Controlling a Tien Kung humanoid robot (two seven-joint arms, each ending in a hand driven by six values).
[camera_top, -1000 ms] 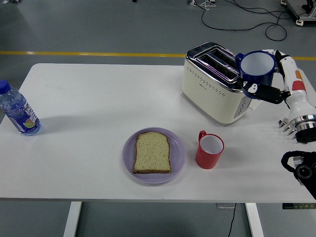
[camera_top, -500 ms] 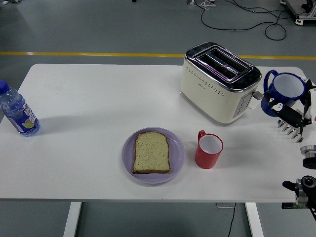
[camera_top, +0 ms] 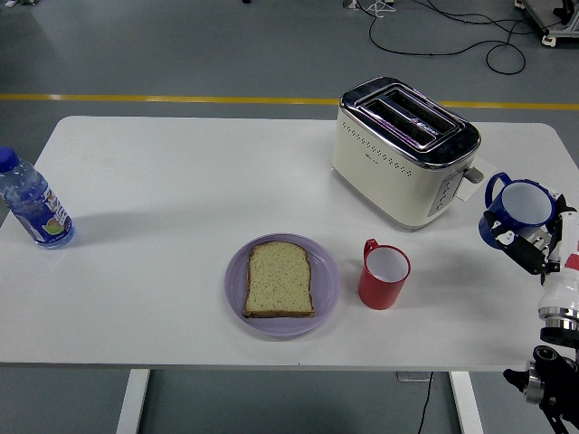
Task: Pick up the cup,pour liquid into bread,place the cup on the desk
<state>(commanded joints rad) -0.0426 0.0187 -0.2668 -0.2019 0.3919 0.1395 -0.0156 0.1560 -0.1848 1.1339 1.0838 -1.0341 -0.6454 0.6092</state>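
Note:
At the table's right edge my right hand is shut on a blue cup, its fingers wrapped round the lower body. The cup is nearly upright, its white inside showing and its handle pointing left toward the toaster. I cannot tell whether it rests on the table or hangs above it. A slice of bread lies flat on a lilac plate near the front middle of the table. A red cup with a white inside stands upright just right of the plate. No left arm shows.
A cream two-slot toaster stands at the back right, close to the left of the blue cup. A water bottle stands at the far left edge. Cables lie on the floor beyond the table.
My right hand has carried the blue cup from beside the toaster's top, right and down toward the table's right edge, and the cup has come from tilted to nearly upright.

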